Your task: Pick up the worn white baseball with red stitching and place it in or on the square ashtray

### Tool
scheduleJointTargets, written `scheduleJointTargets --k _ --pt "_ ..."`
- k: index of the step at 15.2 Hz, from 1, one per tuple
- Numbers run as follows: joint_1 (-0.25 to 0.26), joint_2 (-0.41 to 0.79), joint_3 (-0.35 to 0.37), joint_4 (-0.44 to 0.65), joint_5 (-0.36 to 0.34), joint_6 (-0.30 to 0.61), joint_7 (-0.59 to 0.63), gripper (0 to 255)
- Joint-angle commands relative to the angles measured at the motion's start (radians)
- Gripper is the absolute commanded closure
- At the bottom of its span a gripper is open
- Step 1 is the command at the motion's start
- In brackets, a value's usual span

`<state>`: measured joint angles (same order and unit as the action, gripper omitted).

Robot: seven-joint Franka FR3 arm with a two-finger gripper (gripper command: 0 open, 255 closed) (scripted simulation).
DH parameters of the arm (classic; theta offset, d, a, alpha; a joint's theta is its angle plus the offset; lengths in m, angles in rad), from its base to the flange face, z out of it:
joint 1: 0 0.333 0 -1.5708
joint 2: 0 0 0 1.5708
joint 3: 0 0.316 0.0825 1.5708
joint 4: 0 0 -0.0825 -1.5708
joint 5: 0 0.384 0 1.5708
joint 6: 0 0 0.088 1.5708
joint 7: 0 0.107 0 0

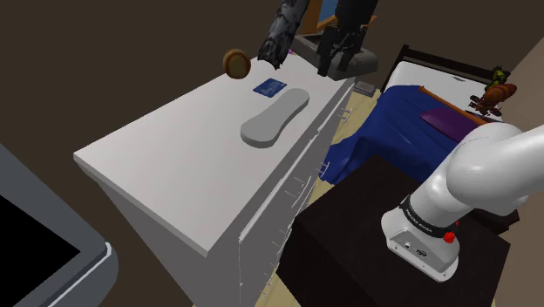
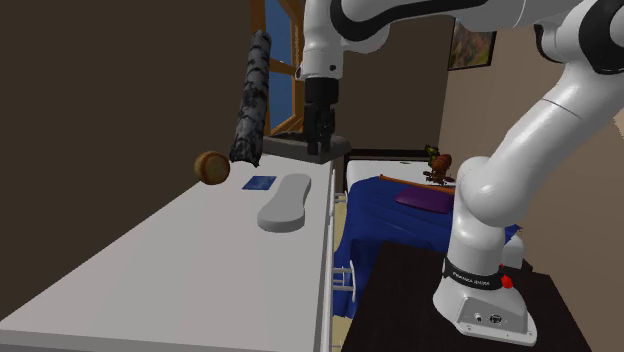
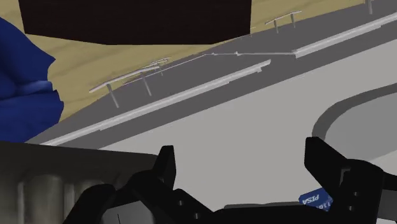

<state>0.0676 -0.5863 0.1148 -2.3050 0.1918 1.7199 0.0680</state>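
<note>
The dark stand [image 1: 384, 231] is nearest, with the white dresser [image 1: 166, 166] beside it. On the dresser top lies a grey oblong pad [image 1: 275, 118], and just past it a blue card [image 1: 270, 87]. Beyond the card, at the top's far edge on the shoulder view's left, is the ball [image 1: 235, 63], which looks brown. Farther back, the gripper [image 1: 336, 63] hangs over the dark grey ashtray [image 1: 305, 42], fingers spread with nothing between them
</note>
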Motion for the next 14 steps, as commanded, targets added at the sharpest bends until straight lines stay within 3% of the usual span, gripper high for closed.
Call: scheduleJointTargets --k 1,8,14 --pt "0.009 0.049 0.029 0.038 0.018 0.046 0.034 0" --pt "0.027 0.217 0.118 0.18 0.034 0.186 0.137 0" --pt "0.037 0.375 0.188 0.341 -0.002 0.278 0.237 0"
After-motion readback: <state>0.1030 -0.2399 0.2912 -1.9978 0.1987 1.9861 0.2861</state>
